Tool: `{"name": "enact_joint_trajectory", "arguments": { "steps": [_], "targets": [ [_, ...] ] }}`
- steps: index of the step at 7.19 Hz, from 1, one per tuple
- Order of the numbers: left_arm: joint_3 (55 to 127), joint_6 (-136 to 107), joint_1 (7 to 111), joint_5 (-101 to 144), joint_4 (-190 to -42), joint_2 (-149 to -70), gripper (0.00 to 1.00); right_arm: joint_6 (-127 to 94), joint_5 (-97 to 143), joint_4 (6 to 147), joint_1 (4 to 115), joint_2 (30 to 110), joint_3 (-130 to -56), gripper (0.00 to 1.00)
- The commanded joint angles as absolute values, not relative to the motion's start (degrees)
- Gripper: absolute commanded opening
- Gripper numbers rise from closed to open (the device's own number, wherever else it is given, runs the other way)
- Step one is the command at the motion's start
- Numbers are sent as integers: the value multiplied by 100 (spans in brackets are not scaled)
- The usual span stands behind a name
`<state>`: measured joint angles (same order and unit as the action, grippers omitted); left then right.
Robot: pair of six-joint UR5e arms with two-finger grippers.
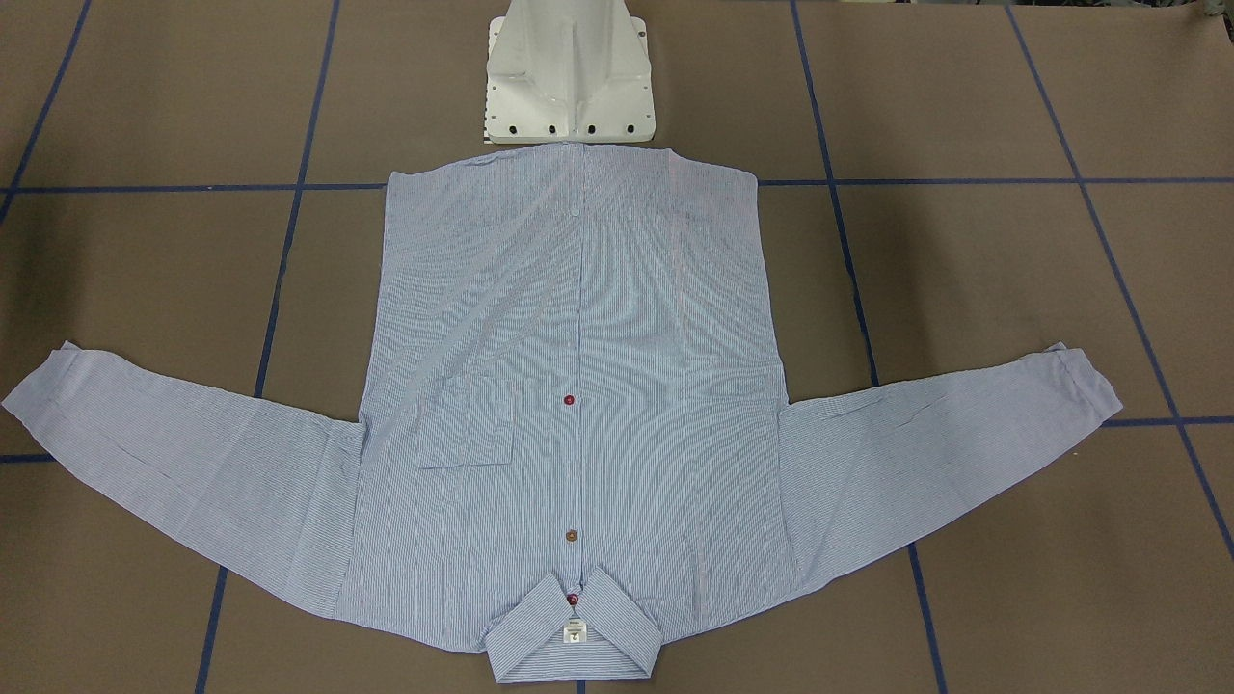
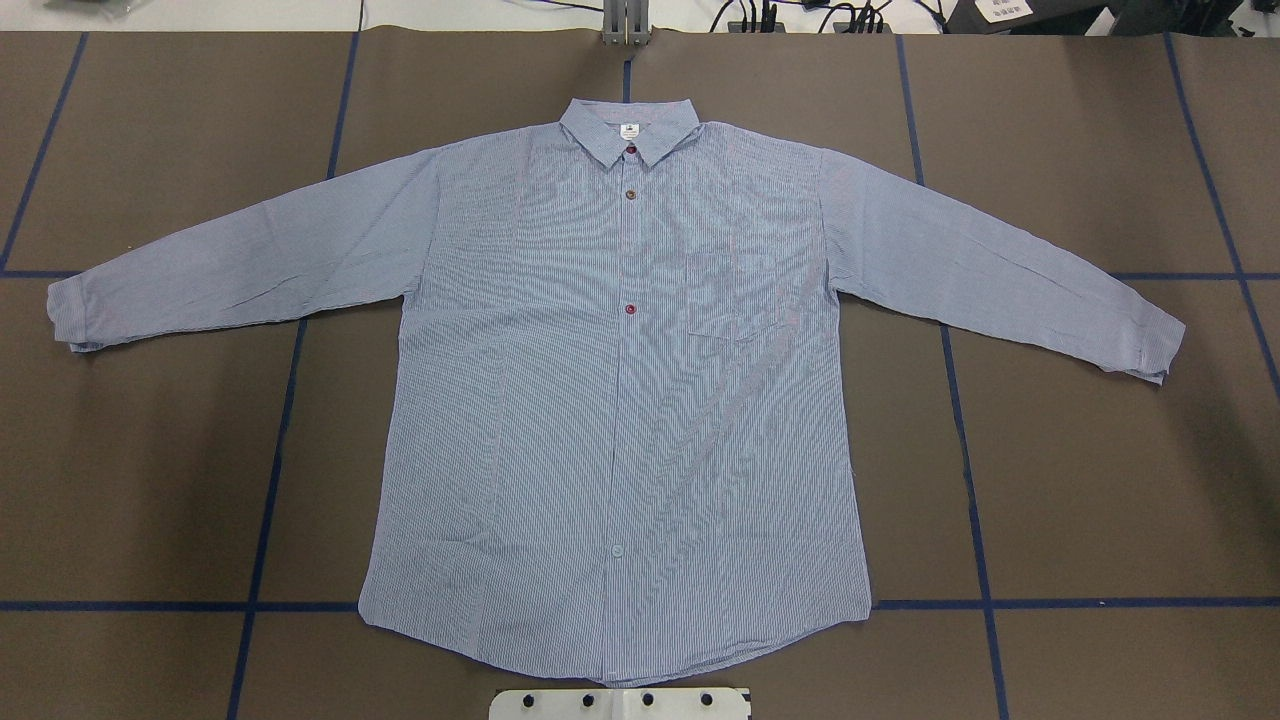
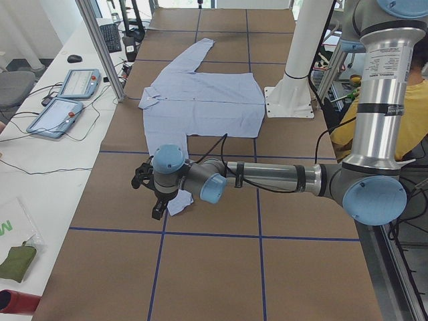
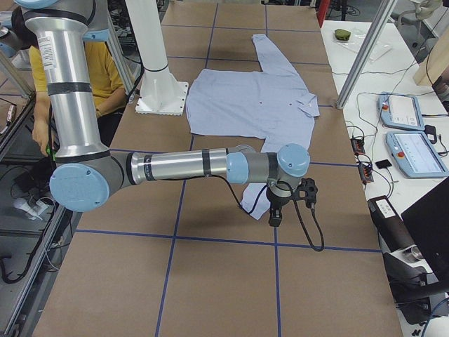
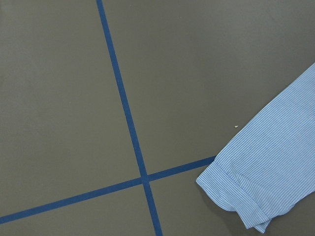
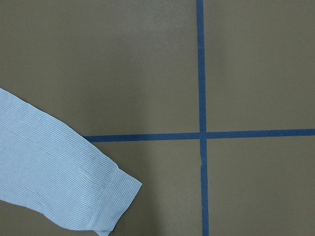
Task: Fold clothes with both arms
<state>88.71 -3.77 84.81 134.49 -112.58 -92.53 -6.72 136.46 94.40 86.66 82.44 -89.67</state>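
Observation:
The light blue striped shirt (image 2: 620, 400) lies flat and face up on the brown table, its collar (image 2: 630, 132) on the far side and both sleeves spread out. My left gripper (image 3: 157, 200) hovers over the left sleeve's cuff (image 3: 179, 204), which also fills the corner of the left wrist view (image 5: 256, 191). Above the right cuff (image 4: 252, 203) hangs my right gripper (image 4: 275, 209); that cuff (image 6: 108, 201) appears in the right wrist view too. Neither wrist view shows any fingers. Whether either gripper is open or shut I cannot tell. Neither arm appears in the overhead or front-facing views.
The white pedestal base (image 1: 569, 77) stands at the shirt's hem. Blue tape lines (image 2: 270, 450) grid the table. Two teach pendants (image 3: 67, 100) lie on a side bench behind an aluminium post (image 3: 100, 47). A person in yellow (image 4: 105, 77) sits behind the robot.

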Motion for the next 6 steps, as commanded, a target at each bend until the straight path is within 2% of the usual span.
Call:
{"name": "enact_joint_trajectory", "arguments": {
  "steps": [1, 6],
  "targets": [
    [8964, -378, 8481, 13456, -11259, -9264, 100, -677, 13658, 9448, 8666, 8296, -9026, 100],
    [9018, -378, 8455, 13430, -11285, -9281, 100, -834, 13902, 9422, 8448, 8376, -9096, 100]
  ]
}}
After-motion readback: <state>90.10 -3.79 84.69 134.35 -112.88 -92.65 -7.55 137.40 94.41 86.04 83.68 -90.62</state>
